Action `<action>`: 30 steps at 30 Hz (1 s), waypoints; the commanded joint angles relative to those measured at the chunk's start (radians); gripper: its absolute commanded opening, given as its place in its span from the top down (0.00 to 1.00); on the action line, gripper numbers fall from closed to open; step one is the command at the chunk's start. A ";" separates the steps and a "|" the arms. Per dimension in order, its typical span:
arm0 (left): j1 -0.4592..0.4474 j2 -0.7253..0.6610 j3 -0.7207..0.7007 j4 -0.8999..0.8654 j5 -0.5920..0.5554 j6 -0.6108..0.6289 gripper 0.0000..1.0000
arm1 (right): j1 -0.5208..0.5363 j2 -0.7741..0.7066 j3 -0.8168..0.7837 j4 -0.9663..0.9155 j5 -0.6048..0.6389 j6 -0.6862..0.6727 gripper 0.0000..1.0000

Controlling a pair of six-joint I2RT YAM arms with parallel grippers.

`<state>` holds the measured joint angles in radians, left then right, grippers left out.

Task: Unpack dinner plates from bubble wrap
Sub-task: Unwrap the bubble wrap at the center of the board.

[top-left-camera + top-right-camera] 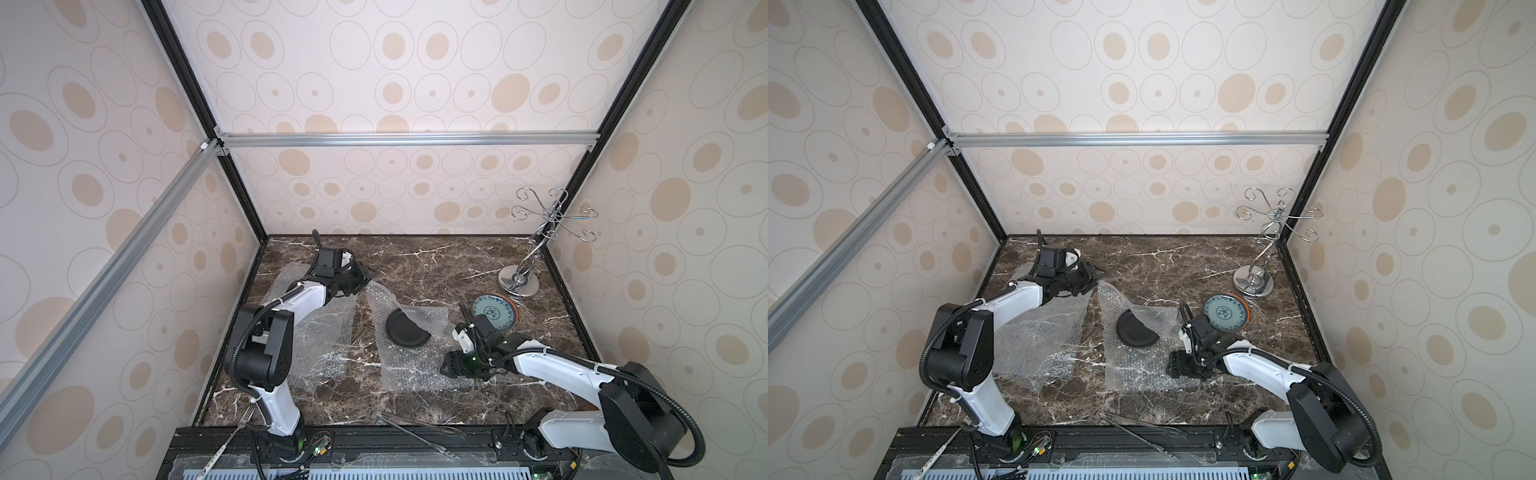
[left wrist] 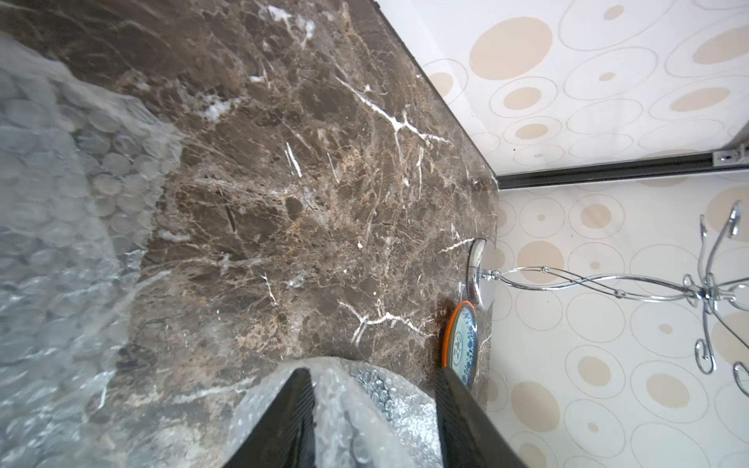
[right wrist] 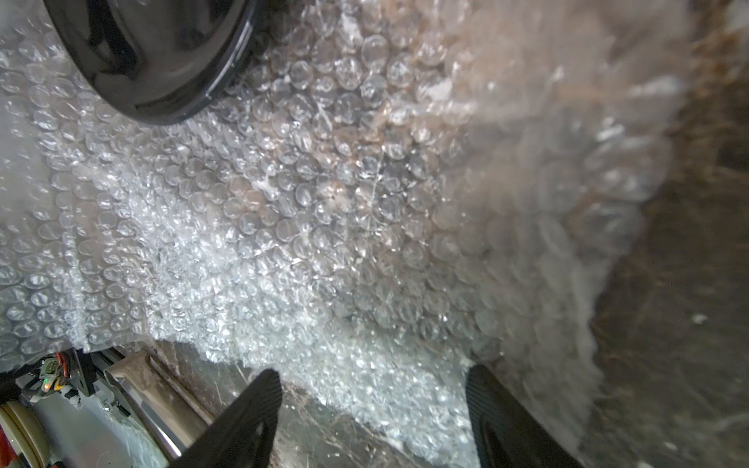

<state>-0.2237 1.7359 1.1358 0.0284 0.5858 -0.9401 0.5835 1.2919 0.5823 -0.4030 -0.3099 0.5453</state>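
Note:
The black plate [image 1: 405, 330] [image 1: 1136, 330] [image 3: 154, 52] lies on a sheet of bubble wrap [image 1: 415, 370] [image 3: 324, 223], with a fold of the sheet over its far right part. That sheet's far corner [image 1: 378, 297] rises toward my left gripper [image 1: 365, 277] [image 2: 373, 372], which is open with the wrap [image 2: 364, 405] between its fingers, against one of them. My right gripper [image 1: 446, 368] [image 3: 373, 370] is open, low over the sheet's near right edge. The pale green-rimmed plate [image 1: 493, 311] [image 2: 462, 344] rests on the orange plate [image 1: 515, 312] at the right.
Another bubble wrap sheet [image 1: 324, 336] lies under the left arm. A chrome wire stand [image 1: 518, 283] [image 2: 480, 279] stands in the back right corner. A fork [image 1: 239, 428] and tongs [image 1: 415, 432] lie at the front edge.

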 commanded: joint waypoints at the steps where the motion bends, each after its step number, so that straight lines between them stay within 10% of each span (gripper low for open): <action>1: -0.013 -0.052 -0.017 -0.030 0.015 0.030 0.47 | 0.008 -0.009 0.043 -0.063 0.005 0.004 0.25; 22: -0.110 -0.375 -0.127 -0.220 -0.171 0.102 0.29 | -0.067 0.065 0.222 -0.068 -0.053 0.082 0.22; 30: -0.274 -0.540 -0.276 -0.250 -0.298 0.050 0.27 | -0.086 0.153 0.249 -0.040 -0.024 0.107 0.22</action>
<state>-0.4435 1.2533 0.9188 -0.1886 0.3588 -0.8639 0.5095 1.4250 0.8112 -0.4473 -0.3481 0.6224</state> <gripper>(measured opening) 0.728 0.784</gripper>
